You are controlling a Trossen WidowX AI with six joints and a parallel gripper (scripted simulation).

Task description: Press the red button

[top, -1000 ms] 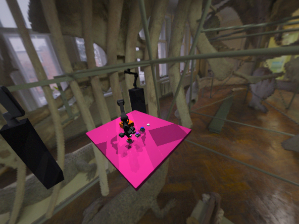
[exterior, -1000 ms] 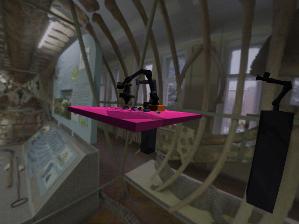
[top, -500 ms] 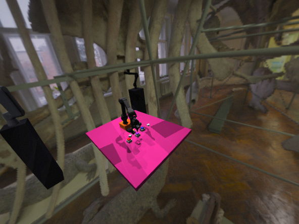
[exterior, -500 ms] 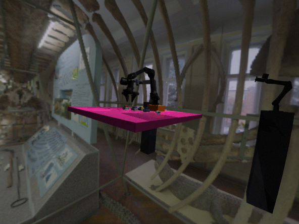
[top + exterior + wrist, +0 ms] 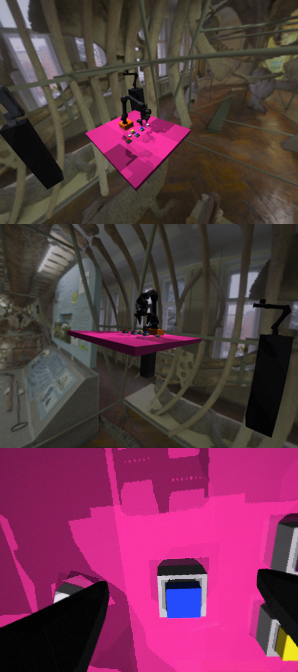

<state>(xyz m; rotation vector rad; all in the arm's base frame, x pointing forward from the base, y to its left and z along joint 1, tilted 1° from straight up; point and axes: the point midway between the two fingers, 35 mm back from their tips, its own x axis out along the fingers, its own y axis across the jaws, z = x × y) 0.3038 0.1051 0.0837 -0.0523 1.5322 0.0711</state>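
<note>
The tool (image 5: pixel 182 608) hangs spread wide and empty above the blue button (image 5: pixel 183 602) on the pink table (image 5: pixel 156 151).

Top view far off, high, angled down; exterior distant, table-level side; wrist close, straight down; both wide views share pink table (image 5: pixel 156 151).

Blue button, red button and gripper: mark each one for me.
blue button (image 5: pixel 183 602), wrist view, on the middle of its blue cap.
red button (image 5: pixel 129 139), top view, on its red cap.
gripper (image 5: pixel 182 613), wrist view, midway between the two black fingers, which stand wide open with nothing between them.
</note>
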